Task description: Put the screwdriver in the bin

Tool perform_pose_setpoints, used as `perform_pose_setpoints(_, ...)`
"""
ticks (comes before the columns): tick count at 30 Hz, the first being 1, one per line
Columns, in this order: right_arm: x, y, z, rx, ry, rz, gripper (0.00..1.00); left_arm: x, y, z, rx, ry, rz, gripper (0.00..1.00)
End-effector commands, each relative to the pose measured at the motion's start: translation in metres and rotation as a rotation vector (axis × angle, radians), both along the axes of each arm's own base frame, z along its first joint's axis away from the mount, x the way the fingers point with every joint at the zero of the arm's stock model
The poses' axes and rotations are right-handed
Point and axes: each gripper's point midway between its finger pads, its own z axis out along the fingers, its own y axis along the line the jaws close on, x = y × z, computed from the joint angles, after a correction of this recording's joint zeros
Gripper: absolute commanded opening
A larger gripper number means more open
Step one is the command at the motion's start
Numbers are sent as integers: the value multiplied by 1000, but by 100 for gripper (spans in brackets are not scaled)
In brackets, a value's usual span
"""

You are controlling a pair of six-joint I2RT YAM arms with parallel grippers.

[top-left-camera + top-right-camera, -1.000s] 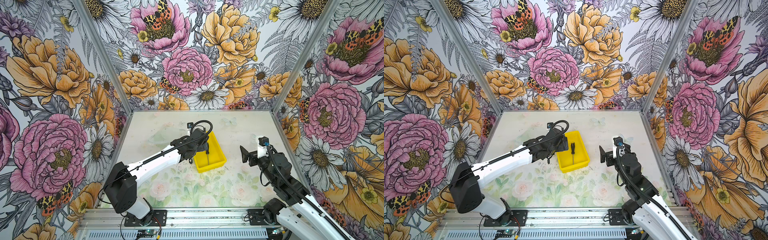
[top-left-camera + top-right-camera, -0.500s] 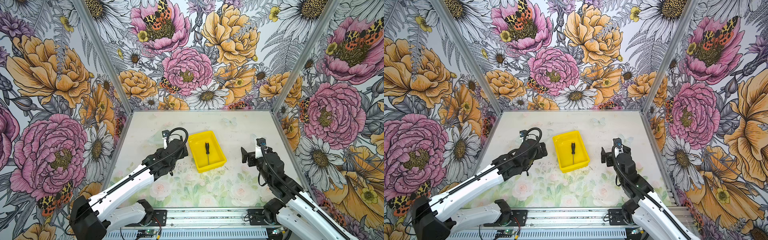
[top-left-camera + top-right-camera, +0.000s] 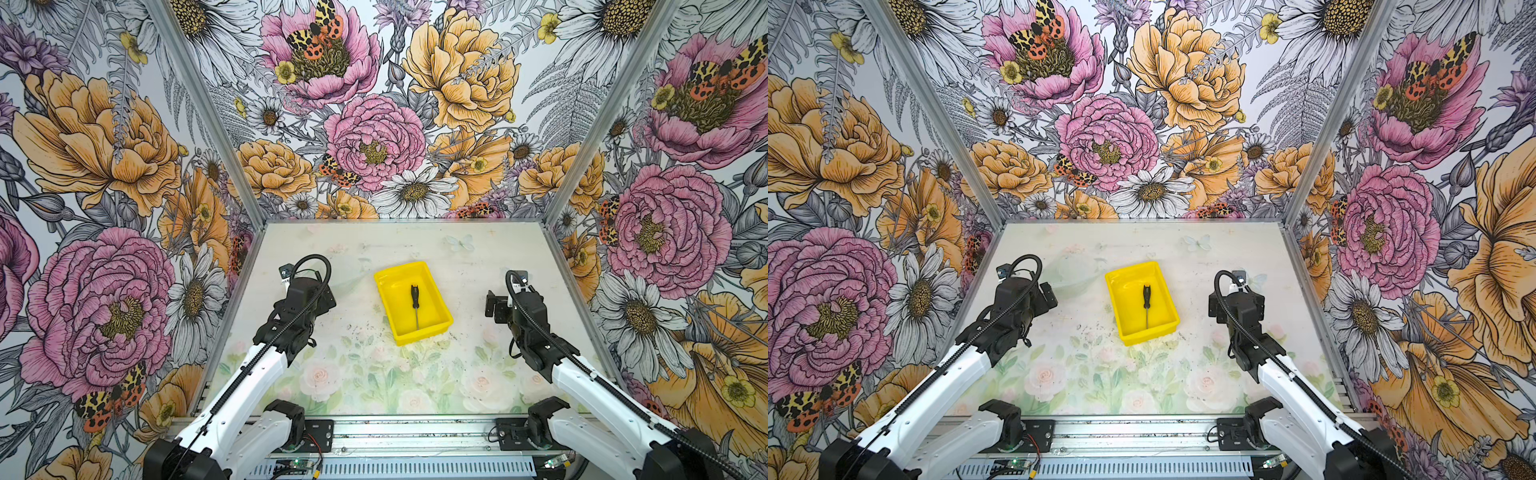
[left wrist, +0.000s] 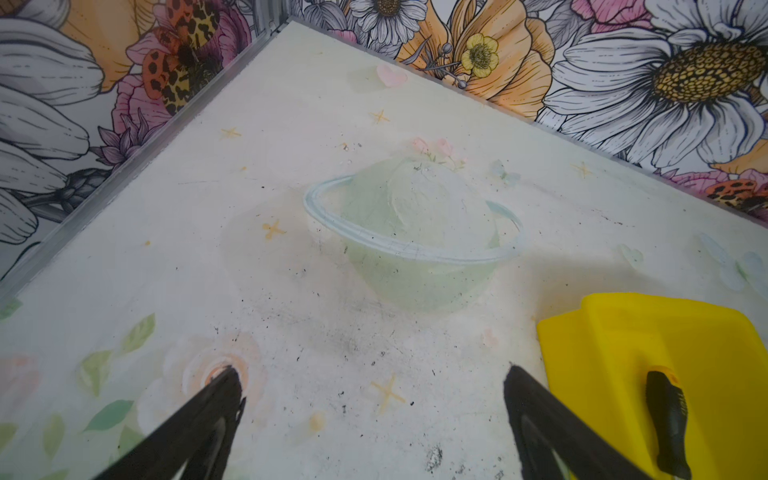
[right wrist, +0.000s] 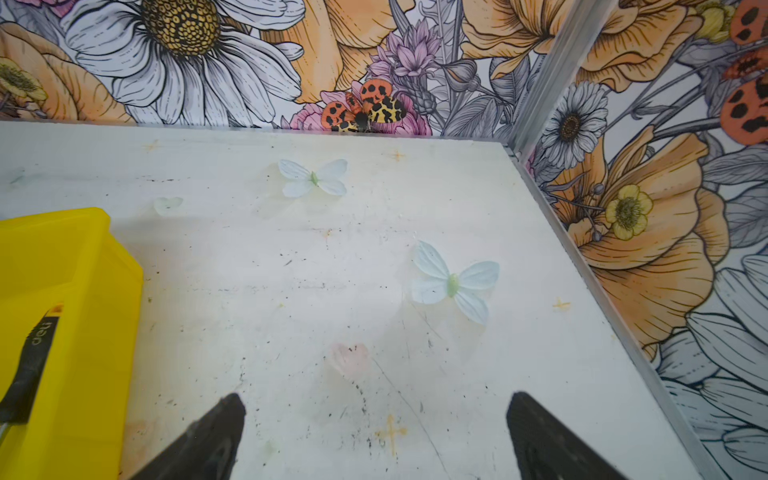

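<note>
The screwdriver (image 3: 414, 305) is seen lying flat inside the bin (image 3: 422, 336) in both top views. Its black handle is pointed toward 12 o'clock and its thin metal shaft toward 6 o'clock, with the tip close to the bin's near wall. The bin is set about the middle of the counter (image 3: 374, 374), its long sides turned slightly off the 12-to-6 line.

The left gripper (image 4: 372, 374) is held at about 9 o'clock from the bin, well apart from it. Its jaws are spread wide, with only bare counter between them, and nothing is gripped. In the left wrist view a corner of the bin and the screwdriver's handle are shown just beside the gripper.

The right gripper (image 5: 376, 399) is held at about 3 o'clock from the bin, also apart from it. Its jaws are likewise spread, and nothing is caught between them. In the right wrist view part of the bin's wall and the handle, tipped with orange at its end, can be made out. Pale butterflies (image 5: 453, 282) printed on the counter are seen beyond the gripper.
</note>
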Motion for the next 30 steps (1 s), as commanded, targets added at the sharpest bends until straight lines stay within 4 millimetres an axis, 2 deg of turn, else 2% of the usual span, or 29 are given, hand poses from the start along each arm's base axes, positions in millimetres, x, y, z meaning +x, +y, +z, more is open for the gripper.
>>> perform_pose_setpoints(1, 20, -5, 17, 58, -85, -33, 99, 18, -11, 14, 130, -86, -151, 99)
perform_pose_setpoints(6, 38, -16, 23, -14, -135, -47, 99, 30, 4, 5, 224, -122, -155, 99)
perform_pose_setpoints(8, 42, -23, 20, -39, -155, -60, 99, 36, 14, -7, 215, -114, -143, 99)
perform_pose_setpoints(10, 43, -30, 10, -56, -148, -75, 99, 42, 25, -21, 178, -101, -110, 99)
perform_pose_setpoints(12, 45, -36, 1, -65, -129, -89, 100, 45, 30, -27, 170, -93, -95, 99)
perform_pose_setpoints(22, 64, -42, -18, -75, -125, -66, 100, 45, 48, -37, 140, -232, -20, 99)
perform_pose_setpoints(27, 80, -48, -18, -47, -139, -55, 99, 53, 51, -33, 162, -286, -33, 99)
perform_pose_setpoints(30, 84, -55, -26, -20, -147, -58, 100, 60, 53, -31, 153, -314, -30, 99)
